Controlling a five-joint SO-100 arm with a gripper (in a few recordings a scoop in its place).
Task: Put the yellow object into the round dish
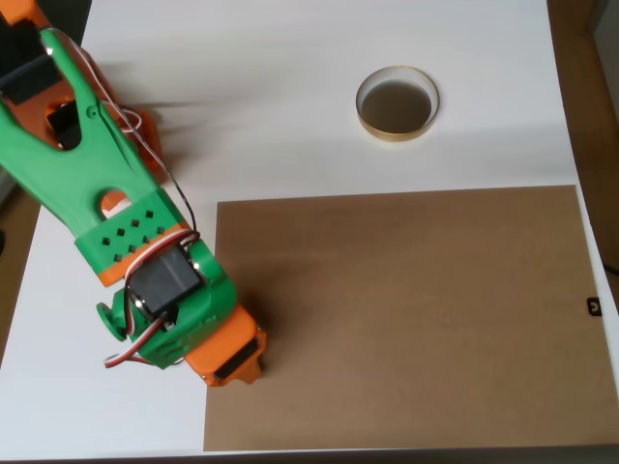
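**Round dish at upper centre, arm low at left**

The round dish [397, 103], tan-gold rim and dark inside, stands on the white table [290, 87] in the upper middle of the overhead view, just above the brown board [416, 309]. The green and orange arm [116, 203] reaches from the upper left down to the board's lower left edge. Its gripper [232, 360] points downward; whether the fingers are apart or together cannot be told.
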